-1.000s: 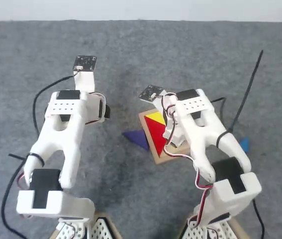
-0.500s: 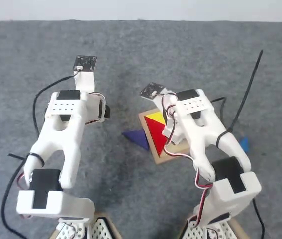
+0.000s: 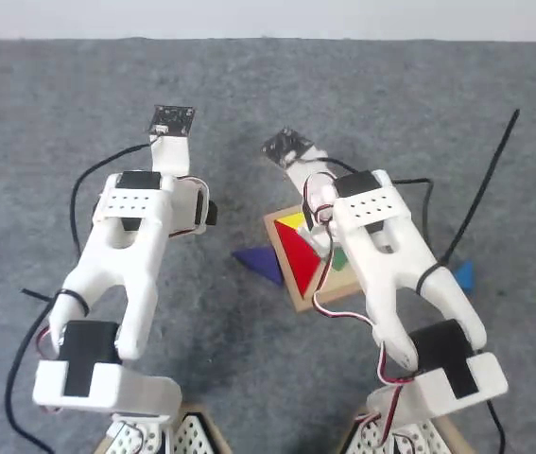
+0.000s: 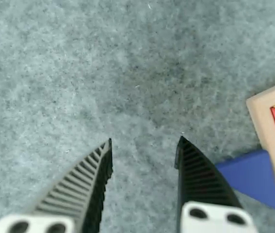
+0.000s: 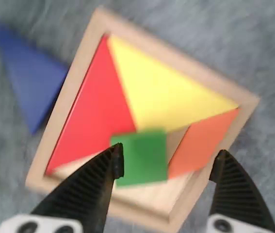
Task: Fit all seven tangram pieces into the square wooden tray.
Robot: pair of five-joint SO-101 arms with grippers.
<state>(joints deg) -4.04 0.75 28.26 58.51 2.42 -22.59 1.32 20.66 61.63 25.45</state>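
The square wooden tray (image 3: pixel 307 301) lies under my right arm in the high view. In the right wrist view the tray (image 5: pixel 248 103) holds a red triangle (image 5: pixel 91 121), a yellow triangle (image 5: pixel 166 92), an orange piece (image 5: pixel 200 143) and a green square (image 5: pixel 142 156). My right gripper (image 5: pixel 169 153) hangs open above the tray, and the green square lies free between its fingers, nearer one of them. A dark blue triangle (image 3: pixel 260 263) lies on the carpet beside the tray's left rim. My left gripper (image 4: pixel 145 143) is open over bare carpet, close to the blue triangle (image 4: pixel 251 177).
A light blue piece (image 3: pixel 463 275) lies on the grey carpet right of the tray, partly behind the right arm. Black cables run along both arms. Open carpet stretches across the far side and the left.
The right arm has lifted and stretched farther over the tray, and the green square now shows in the tray. The left arm has shifted slightly to the right.
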